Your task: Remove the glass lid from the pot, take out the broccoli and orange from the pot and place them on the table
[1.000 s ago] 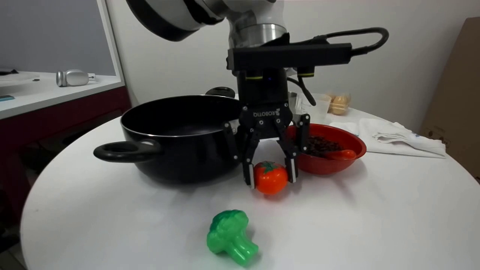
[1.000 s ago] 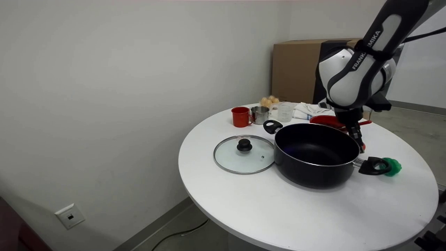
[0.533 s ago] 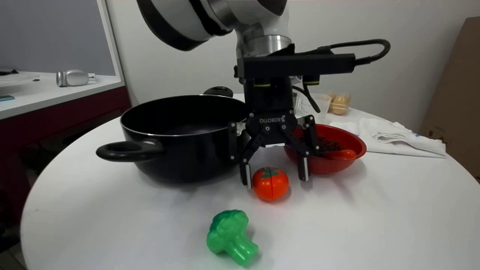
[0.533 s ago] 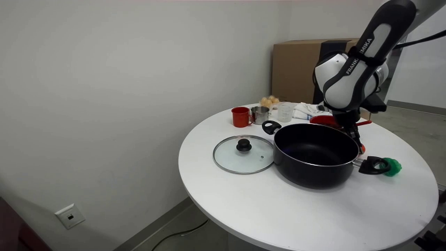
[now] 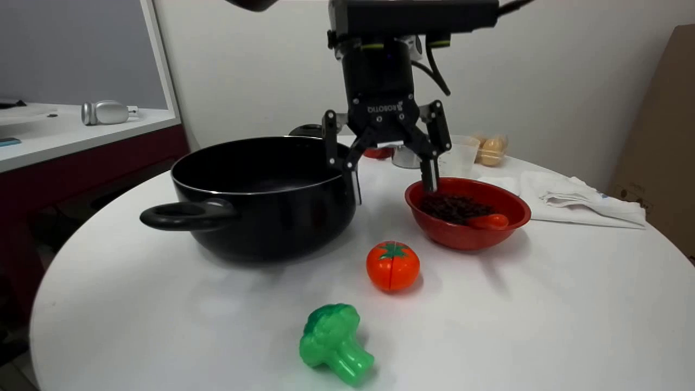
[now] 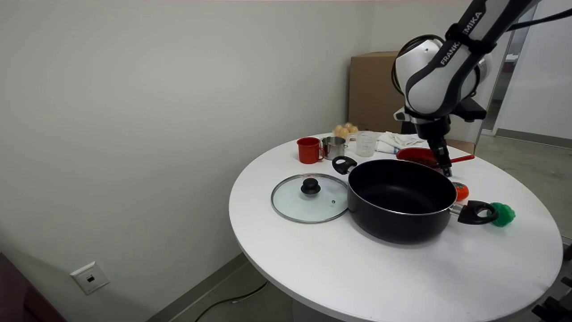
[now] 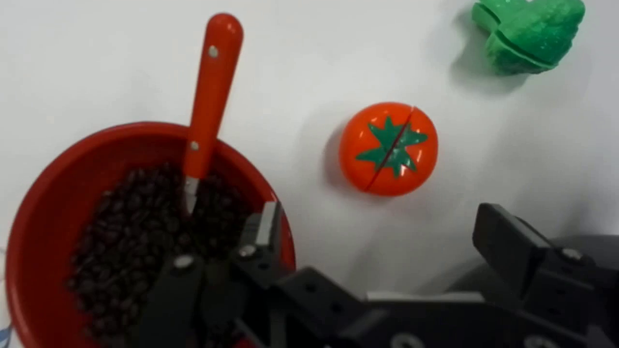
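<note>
On the white table (image 5: 190, 326) rests the orange (image 5: 392, 271), a round orange-red toy with a green star top. The green broccoli (image 5: 331, 339) lies on its side farther from the pot. Both also show in the wrist view, the orange (image 7: 387, 169) ahead of the fingers and the broccoli (image 7: 537, 38) at the upper right. My gripper (image 5: 393, 194) hangs open above the table, between the black pot (image 5: 271, 228) and the red bowl, with nothing between its fingers. The pot is uncovered, its visible inside bare. The glass lid (image 6: 308, 205) lies flat beside it, black knob up.
The red bowl (image 5: 467, 239) holds dark beans and a red-handled spoon (image 7: 210, 96), close to one finger. Behind stand a red mug (image 6: 308, 151), a metal cup (image 6: 333, 147), a clear measuring cup (image 6: 366, 143), eggs (image 5: 491, 152) and a white cloth (image 5: 586, 198).
My gripper opened and let go of the orange, which stays on the table. It then rose and drew back from it. The pot and lid have shifted slightly.
</note>
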You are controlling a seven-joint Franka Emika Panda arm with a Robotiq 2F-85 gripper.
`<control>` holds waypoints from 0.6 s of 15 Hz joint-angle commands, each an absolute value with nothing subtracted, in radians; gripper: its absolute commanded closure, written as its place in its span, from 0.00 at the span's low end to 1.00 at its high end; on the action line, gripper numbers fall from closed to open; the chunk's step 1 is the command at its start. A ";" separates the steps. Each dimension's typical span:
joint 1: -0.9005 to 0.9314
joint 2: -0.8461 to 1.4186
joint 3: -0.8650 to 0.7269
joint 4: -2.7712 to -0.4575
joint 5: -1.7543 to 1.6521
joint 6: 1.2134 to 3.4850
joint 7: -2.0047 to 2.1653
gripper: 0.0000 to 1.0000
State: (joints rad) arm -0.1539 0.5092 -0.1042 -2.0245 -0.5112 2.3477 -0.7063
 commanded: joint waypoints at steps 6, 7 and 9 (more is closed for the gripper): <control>-0.133 0.278 -0.027 -2.099 -0.318 2.306 -0.631 0.00; -0.127 0.265 -0.022 -2.097 -0.280 2.306 -0.596 0.00; -0.128 0.244 -0.003 -2.096 -0.182 2.300 -0.561 0.00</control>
